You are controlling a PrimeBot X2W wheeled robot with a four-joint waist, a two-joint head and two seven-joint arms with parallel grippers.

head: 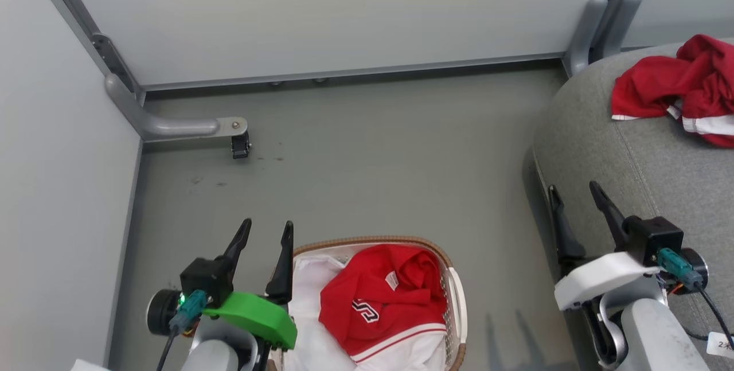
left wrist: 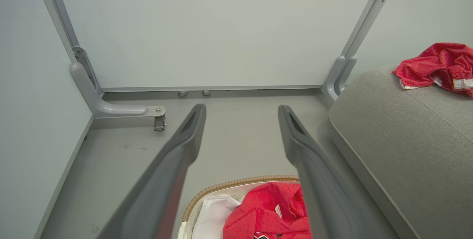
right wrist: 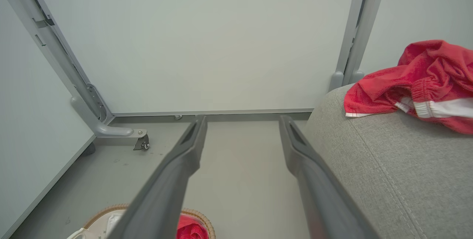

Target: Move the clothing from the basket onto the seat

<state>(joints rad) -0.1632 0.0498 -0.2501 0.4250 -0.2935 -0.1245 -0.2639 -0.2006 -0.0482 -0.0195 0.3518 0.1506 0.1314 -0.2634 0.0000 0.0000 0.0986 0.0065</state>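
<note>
Some red clothing [head: 671,87] lies on the seat [head: 631,147], more clothing [head: 384,296] waits in the basket [head: 367,241], and the left gripper [head: 268,223] and right gripper [head: 572,186] are open and empty.

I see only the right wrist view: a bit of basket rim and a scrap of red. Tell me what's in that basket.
Observer: One red garment with a white hem band and a small white label, lying on white clothing inside the basket.
Operator: Report the left gripper.
Observer: The left gripper is open and empty, fingers raised by the basket's left side, not touching the garment.
Operator: Say which arm is nearer the basket.
Observer: The left one. In the head view the right gripper, open and empty, sits off at the seat edge, short of the second red garment lying there.
</note>
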